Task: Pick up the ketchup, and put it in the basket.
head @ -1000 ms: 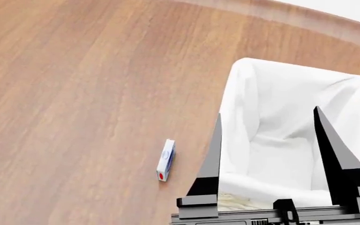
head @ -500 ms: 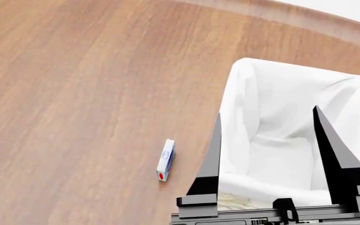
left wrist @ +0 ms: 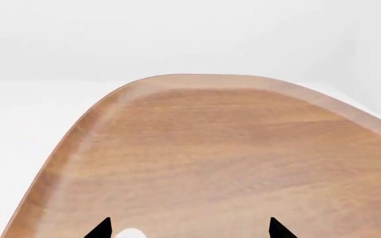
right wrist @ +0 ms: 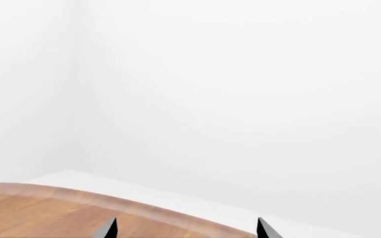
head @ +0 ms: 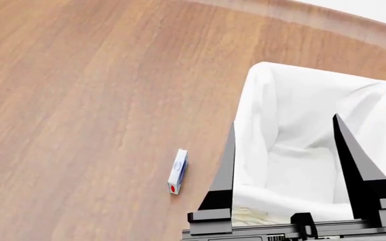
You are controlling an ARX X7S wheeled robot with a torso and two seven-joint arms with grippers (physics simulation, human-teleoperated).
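Wood-grain tabletop (head: 79,100) with a rounded far edge, white wall behind. Head view: the basket (head: 260,100), lined in white cloth, lies toward 3 o'clock; a small white-and-blue box (head: 177,171) rests on the table at its 9 o'clock, apart from it. Black fingers (head: 357,170) stand spread wide over the basket, which arm cannot be told. Left gripper (left wrist: 189,227) and right gripper (right wrist: 186,227): tips wide apart, nothing between them. The ketchup appears in no view.
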